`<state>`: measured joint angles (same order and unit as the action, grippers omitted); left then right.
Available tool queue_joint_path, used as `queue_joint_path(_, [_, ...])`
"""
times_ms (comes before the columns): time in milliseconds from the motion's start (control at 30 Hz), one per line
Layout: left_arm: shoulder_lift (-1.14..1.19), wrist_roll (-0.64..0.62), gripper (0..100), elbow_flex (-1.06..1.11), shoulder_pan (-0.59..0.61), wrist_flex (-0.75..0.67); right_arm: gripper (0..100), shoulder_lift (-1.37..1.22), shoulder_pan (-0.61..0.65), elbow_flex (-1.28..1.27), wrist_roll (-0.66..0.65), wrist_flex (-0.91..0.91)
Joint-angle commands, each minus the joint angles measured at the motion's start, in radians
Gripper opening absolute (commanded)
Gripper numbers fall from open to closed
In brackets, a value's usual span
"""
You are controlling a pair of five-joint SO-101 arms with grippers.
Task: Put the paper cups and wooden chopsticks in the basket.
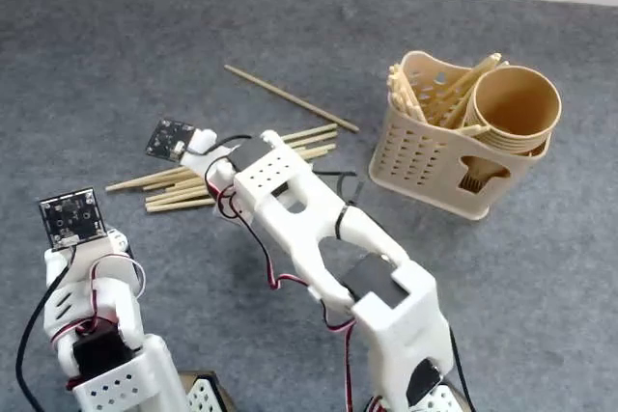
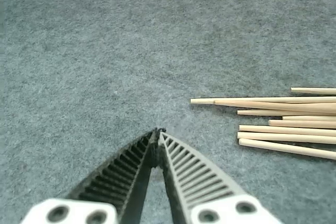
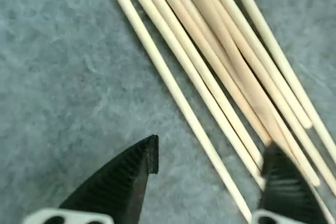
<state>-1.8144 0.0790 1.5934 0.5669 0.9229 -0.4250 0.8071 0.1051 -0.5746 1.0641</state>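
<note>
Right gripper (image 3: 212, 150) hangs low over loose wooden chopsticks (image 3: 210, 51) on the grey mat (image 1: 116, 65), jaws spread across several, possibly touching one. Left gripper (image 2: 159, 134) is pressed together beside their ends. Paper cups (image 1: 517, 103) sit nested in the basket (image 1: 425, 156) among more sticks, well apart from the pile.

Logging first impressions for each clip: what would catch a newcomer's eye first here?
The pile of chopsticks lying loose on the grey mat, with the right gripper open directly over it. Off to the side stands the basket, already holding stacked paper cups and more chopsticks.
</note>
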Motion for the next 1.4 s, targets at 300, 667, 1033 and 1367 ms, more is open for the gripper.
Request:
queue_joint_path(300, [-0.002, 0.005, 1, -0.008, 0.007, -0.012, 34.1, -0.105, 0.007, 0.012, -0.012, -0.12])
queue_joint_path(667, [-0.002, 0.005, 1, -0.007, 0.005, -0.015, 7.8, -0.117, 0.005, 0.113, -0.015, 0.093])
queue_joint_path(1033, [-0.002, 0.005, 1, -0.007, 0.005, -0.015, 0.5, -0.116, 0.007, 0.128, -0.017, 0.151])
queue_joint_path(1367, [-0.002, 0.005, 1, -0.007, 0.005, -0.017, 0.5, -0.041, 0.002, 0.156, -0.011, 0.269])
